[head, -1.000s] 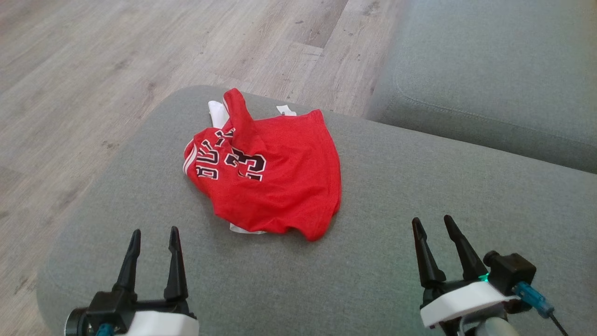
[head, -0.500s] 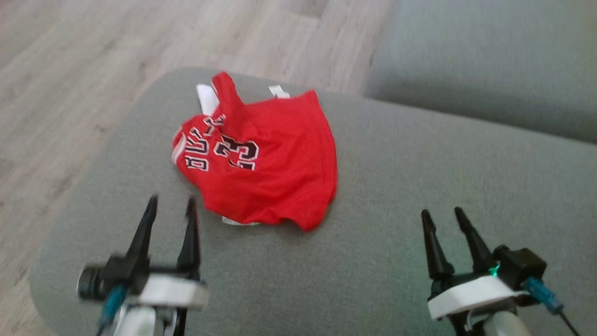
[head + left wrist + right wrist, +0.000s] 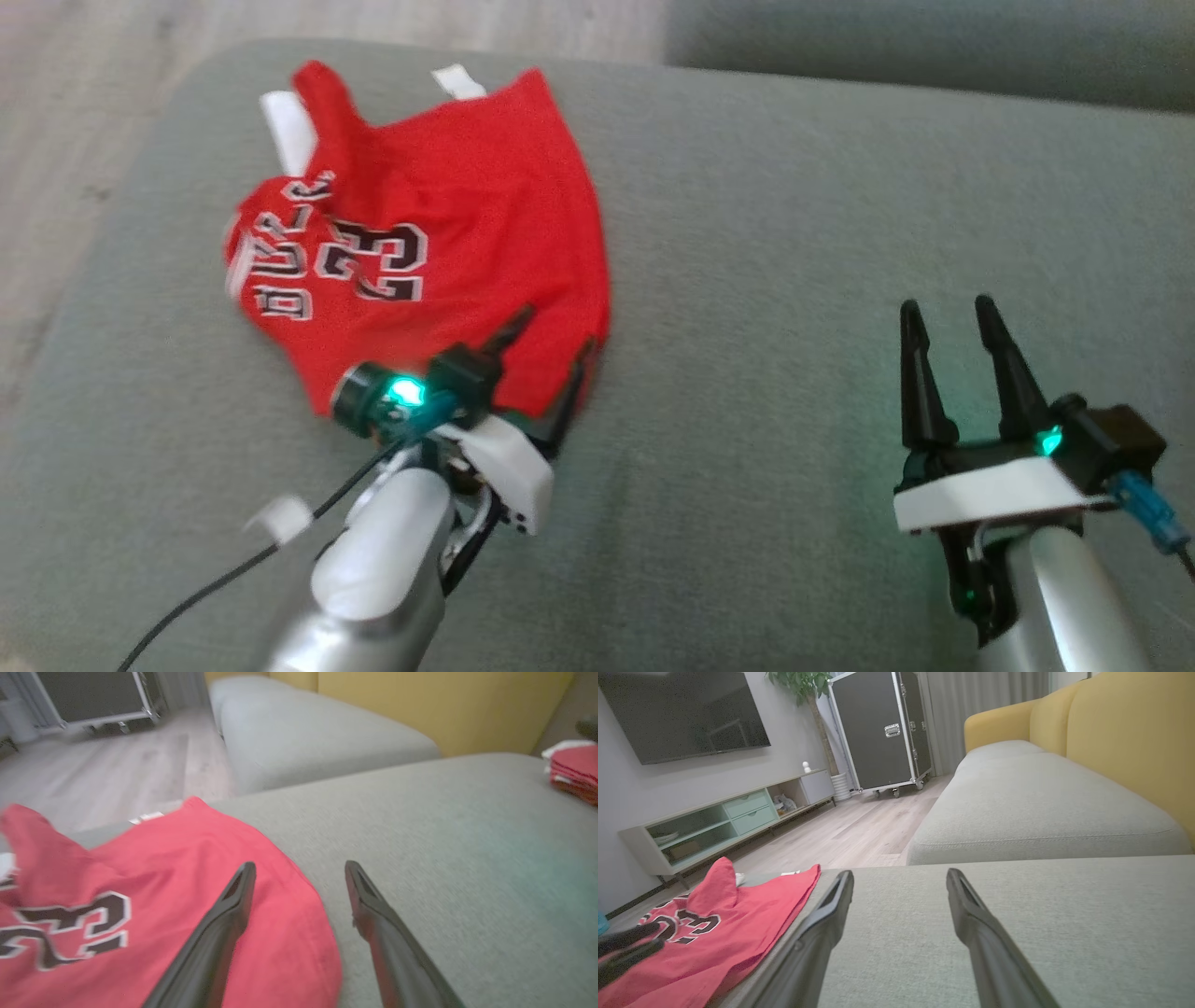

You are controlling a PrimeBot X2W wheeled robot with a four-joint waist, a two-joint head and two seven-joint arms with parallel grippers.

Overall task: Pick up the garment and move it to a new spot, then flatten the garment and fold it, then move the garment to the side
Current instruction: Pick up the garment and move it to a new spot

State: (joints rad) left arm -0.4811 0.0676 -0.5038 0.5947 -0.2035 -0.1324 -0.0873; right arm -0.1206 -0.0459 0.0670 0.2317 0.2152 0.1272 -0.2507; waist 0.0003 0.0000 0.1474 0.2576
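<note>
The garment (image 3: pixel 439 233) is a red jersey with black-and-white lettering and the number 23, lying crumpled on the grey sofa cushion (image 3: pixel 766 243). It also appears in the left wrist view as the garment (image 3: pixel 154 905) and at the lower left of the right wrist view as the garment (image 3: pixel 714 933). My left gripper (image 3: pixel 555 331) is open at the jersey's near right corner, one finger over the red cloth and the other over the grey cushion, jaws apart around the hem (image 3: pixel 327 933). My right gripper (image 3: pixel 948 310) stands open over bare cushion, well to the right of the jersey.
A stack of folded red and white clothes (image 3: pixel 574 767) lies on the cushion at the far right of the left wrist view. A second grey cushion (image 3: pixel 1041 807) with a yellow backrest (image 3: pixel 1125 732) lies beyond. Wooden floor (image 3: pixel 859 835), a low cabinet (image 3: pixel 724 816) and a black case (image 3: pixel 882 728) stand off the sofa.
The head camera has tilted down and shifted. My left gripper has moved forward and to the right, reaching the jersey's near right corner. The right gripper stays open over the cushion.
</note>
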